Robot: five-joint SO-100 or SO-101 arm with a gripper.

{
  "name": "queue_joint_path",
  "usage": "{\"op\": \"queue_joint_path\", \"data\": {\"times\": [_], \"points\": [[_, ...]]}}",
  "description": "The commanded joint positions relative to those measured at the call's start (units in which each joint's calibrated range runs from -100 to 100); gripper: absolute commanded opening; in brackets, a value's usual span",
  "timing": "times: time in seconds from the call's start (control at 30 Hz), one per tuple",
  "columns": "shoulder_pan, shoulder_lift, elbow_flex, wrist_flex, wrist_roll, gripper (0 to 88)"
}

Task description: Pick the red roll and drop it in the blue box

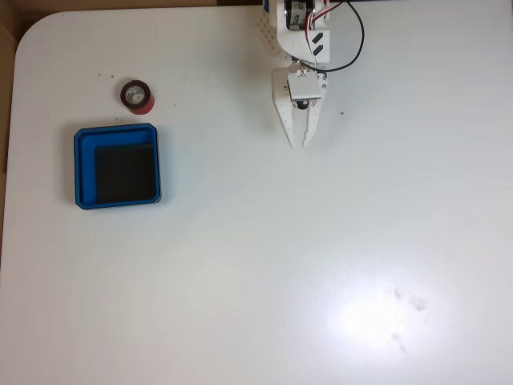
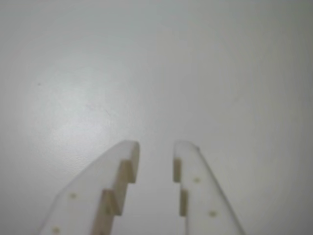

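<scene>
The arm [image 1: 300,32] stood at the far edge of the white table [image 1: 321,265], reaching in from the top of the fixed view, and its gripper [image 1: 298,143] pointed down the table with nothing in it. The two white fingers were only slightly parted, a narrow gap between the tips; in the wrist view the gripper [image 2: 155,145] showed the same slim gap, with bare table beyond and nothing between the pads. I took that for a resting pose, since neither the roll nor the box lay in its line.

The roll [image 1: 138,96] sat well off to the left in the fixed view, near the far left corner of the table, tipped a little so its dark ring face and pale centre looked upward and the red side showed along its lower right edge. It lay just beyond the top rim of the box [image 1: 83,168], close to it but apart, not touching. The box lay flat, its black floor bare.

So the roll was not yet picked. To my eye the arm needed to swing left and spread its fingers wider than the roll before coming down. With the box so near, the carry looked short, though a careless approach might nudge the roll away.
</scene>
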Motion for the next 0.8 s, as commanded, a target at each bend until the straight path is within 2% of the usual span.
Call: {"op": "queue_joint_path", "data": {"times": [0.0,0.67,0.77], "points": [[0.1,-0.4,0.7,-0.4,0.3,0.7],[0.8,-0.4,0.5,-0.3,0.3,0.7],[4.7,-0.4,0.4,-0.3,0.3,0.7]]}}
